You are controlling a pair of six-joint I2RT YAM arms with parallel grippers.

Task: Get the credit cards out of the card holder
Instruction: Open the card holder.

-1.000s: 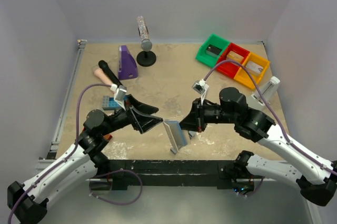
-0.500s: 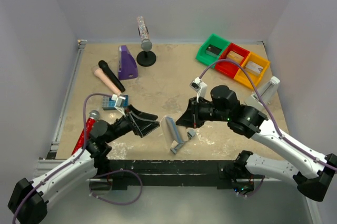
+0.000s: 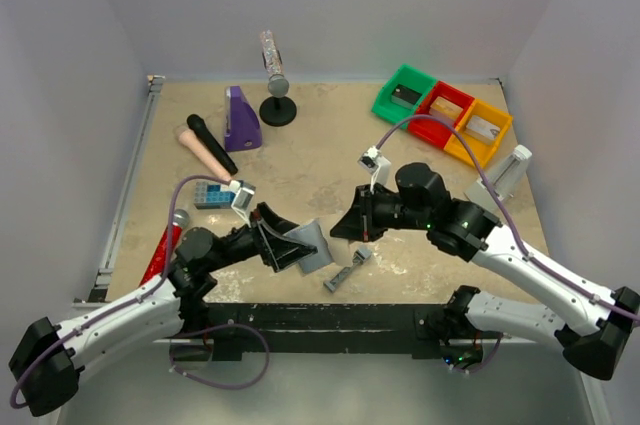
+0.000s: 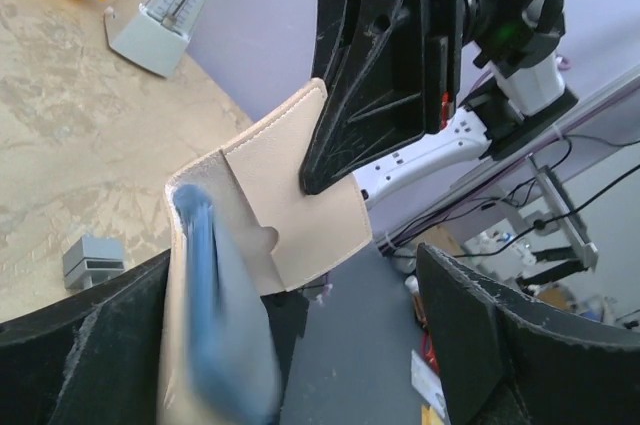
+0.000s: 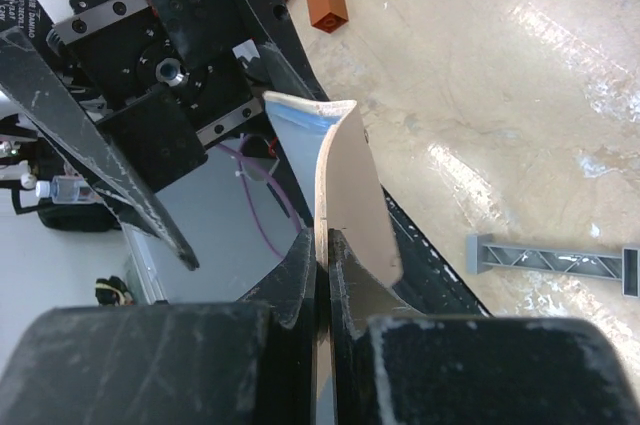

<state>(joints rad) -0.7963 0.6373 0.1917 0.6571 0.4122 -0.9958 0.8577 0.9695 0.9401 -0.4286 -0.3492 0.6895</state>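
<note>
The card holder [image 3: 316, 238] hangs off the table between the two arms, grey outside. In the left wrist view its tan inner panel [image 4: 300, 215] shows, with a blurred blue-grey fold below it. My right gripper [image 3: 340, 229] is shut on the holder's tan edge [image 5: 345, 180], its fingers [image 5: 300, 270] pressed flat together on it. My left gripper [image 3: 292, 245] is open, and its jaws stand wide on either side of the holder [image 4: 295, 265] without touching it. No credit cards show in any view.
A narrow grey bar tool [image 3: 348, 270] lies just right of the holder. A blue studded block [image 3: 212, 195] and a red microphone [image 3: 165, 245] are at the left. Green, red and yellow bins [image 3: 440, 115] stand back right, and a grey wedge [image 3: 505, 173] at the right edge.
The right gripper lowered the holder a little and turned it slightly. The left gripper stayed open, drew back, then came forward so that its jaws straddle the holder.
</note>
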